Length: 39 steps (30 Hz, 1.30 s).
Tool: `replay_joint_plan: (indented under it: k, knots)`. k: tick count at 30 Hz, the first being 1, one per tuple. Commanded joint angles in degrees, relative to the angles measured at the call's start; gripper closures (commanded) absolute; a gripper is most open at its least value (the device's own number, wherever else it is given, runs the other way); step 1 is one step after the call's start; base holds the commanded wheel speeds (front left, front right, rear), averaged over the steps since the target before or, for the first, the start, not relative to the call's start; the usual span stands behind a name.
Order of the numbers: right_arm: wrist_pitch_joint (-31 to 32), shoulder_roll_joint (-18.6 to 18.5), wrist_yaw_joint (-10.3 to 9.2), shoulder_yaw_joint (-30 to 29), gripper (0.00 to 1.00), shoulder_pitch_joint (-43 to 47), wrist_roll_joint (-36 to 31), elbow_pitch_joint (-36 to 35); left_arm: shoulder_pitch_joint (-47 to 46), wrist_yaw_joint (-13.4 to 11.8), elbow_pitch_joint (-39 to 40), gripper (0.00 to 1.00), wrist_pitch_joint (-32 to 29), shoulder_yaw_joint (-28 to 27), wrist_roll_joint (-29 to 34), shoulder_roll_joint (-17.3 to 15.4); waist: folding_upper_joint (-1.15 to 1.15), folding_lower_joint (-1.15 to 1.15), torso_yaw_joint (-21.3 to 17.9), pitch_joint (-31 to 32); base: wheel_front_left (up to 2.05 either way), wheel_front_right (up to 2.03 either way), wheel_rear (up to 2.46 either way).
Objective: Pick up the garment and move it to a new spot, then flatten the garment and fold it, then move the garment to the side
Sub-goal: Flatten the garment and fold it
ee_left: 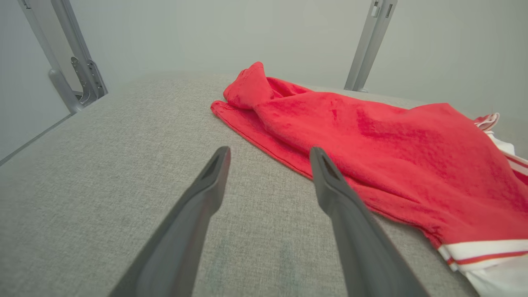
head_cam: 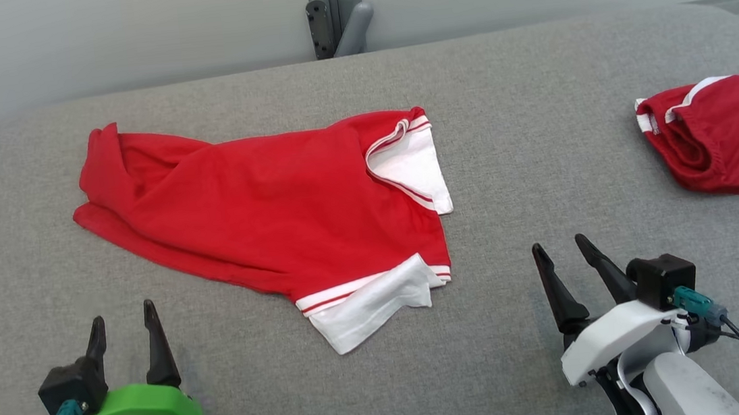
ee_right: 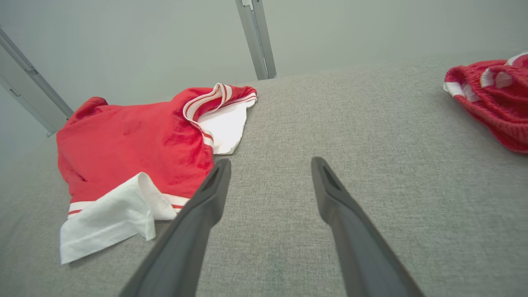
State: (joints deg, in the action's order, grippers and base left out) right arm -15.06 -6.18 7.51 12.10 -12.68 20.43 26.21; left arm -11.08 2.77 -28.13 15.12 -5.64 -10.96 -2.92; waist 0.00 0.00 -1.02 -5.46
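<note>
Grey padded surface (head_cam: 527, 151), rumpled red garment (head_cam: 261, 204).

surface: grey fabric (head_cam: 540, 150) | far right: bunched red cloth (head_cam: 722, 133) | back: grey post (head_cam: 326, 8)

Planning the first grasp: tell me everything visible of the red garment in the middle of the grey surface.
The red garment is thin, soft-looking cloth with two white ends banded in red-and-white stripes. It lies crumpled, partly doubled over, both white ends toward the robot's right, one nearer the robot. Only the grey surface touches it.
</note>
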Motion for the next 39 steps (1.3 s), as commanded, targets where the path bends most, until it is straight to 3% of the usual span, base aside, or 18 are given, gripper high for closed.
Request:
replay_joint_plan:
  k: [1, 8, 18, 32, 33, 36, 39]
  knots:
    - [-0.1, 0.1, -0.05, -0.3, 0.00, 0.9, -0.5, 0.0, 1.6, 0.0, 0.6, 0.00, 0.0, 0.2, -0.1, -0.1, 0.00, 0.00, 0.9, 2.1, 0.00, 0.00, 0.00]
    - [-0.1, -0.7, -0.05, -0.8, 0.00, 0.1, -0.8, -0.6, 5.0, -1.4, 4.1, 0.00, 0.0, 4.4, -3.4, 0.0, 0.00, 0.00, 2.9, -1.2, 0.00, 0.00, 0.00]
    - [-0.1, -4.7, -0.05, 2.1, 0.00, -11.2, -0.5, 2.9, 0.4, -3.4, 7.6, 0.00, 0.0, 11.7, -5.7, -0.1, 0.00, 0.00, 8.3, -10.2, 0.00, 0.00, 0.00]
    - [0.5, -7.7, -0.05, 11.4, 0.00, -25.7, 2.9, 22.4, -2.1, -5.6, 8.8, 0.00, 0.0, 16.4, -8.8, -0.1, 0.00, 0.00, 14.2, -15.1, 0.00, 0.00, 0.00]
    - [0.9, -7.5, -0.02, 13.0, 0.04, -26.1, 3.8, 24.3, -2.0, -5.8, 9.0, 0.00, 0.0, 16.3, -8.9, -0.1, 0.00, 0.00, 14.4, -15.3, 0.00, 0.00, 0.00]
    - [1.0, -8.5, -0.02, 14.9, 1.00, -27.2, 4.7, 26.6, -1.8, -5.9, 9.1, 0.00, 0.0, 16.0, -9.2, -0.1, 0.00, 0.00, 14.7, -15.7, 0.00, 0.00, 0.00]
    - [0.6, -11.8, -0.14, 15.0, 1.00, -30.7, 3.9, 28.5, -1.8, -5.9, 9.4, 0.00, 0.0, 15.7, -9.6, -0.1, 0.00, 0.00, 14.7, -16.3, 0.00, 0.00, 0.00]
